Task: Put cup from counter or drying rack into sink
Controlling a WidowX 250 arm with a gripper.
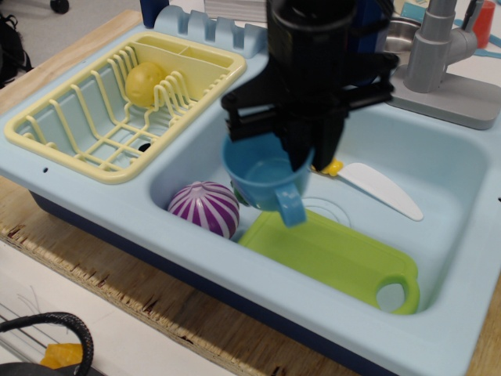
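Observation:
My black gripper is shut on the far rim of the blue cup and holds it upright above the middle of the light-blue sink. The cup's handle points toward the front, over the edge of the green cutting board. The pale yellow drying rack stands to the left of the basin with a yellow ball-shaped toy in it. The gripper and cup hide the purple eggplant.
In the sink lie a purple striped onion, a green cutting board and a white knife with a yellow handle. A grey faucet stands at the back right. A light-blue slotted ridge stands behind the rack.

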